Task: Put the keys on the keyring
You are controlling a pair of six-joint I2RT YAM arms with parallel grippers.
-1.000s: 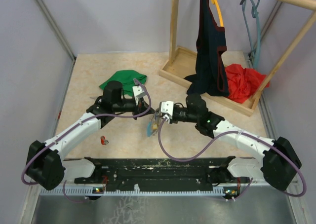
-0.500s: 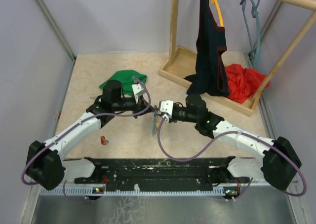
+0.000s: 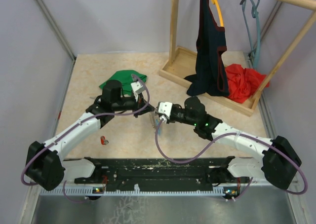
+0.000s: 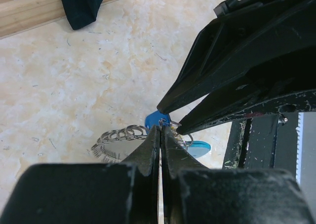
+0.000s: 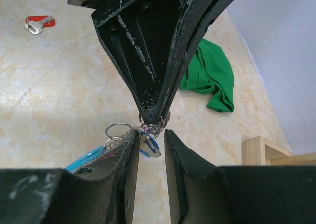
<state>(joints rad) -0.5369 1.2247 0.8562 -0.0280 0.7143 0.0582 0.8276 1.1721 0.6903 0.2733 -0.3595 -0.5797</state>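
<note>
Threading blue key (image 4: 156, 119): left gripper (image 4: 161, 128) pinches keyring (image 4: 118, 135); right gripper (image 5: 151, 133) part-spread around key, hold unclear. Next: align precisely.

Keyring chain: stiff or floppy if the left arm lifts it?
Probably floppy: the keyring is a string of small linked rings, curving loosely beside the shut left gripper. Likely swings, being pinched at one spot only. Smooth metal may slip; the right gripper stands open around it.

Green cloth (image 3: 121, 80) lies crumpled on counter (image 3: 89, 71). Dark garment (image 3: 210, 51) hangs on wooden rack (image 3: 174, 31). Red cloth (image 3: 243, 81) lies on rack base.
</note>
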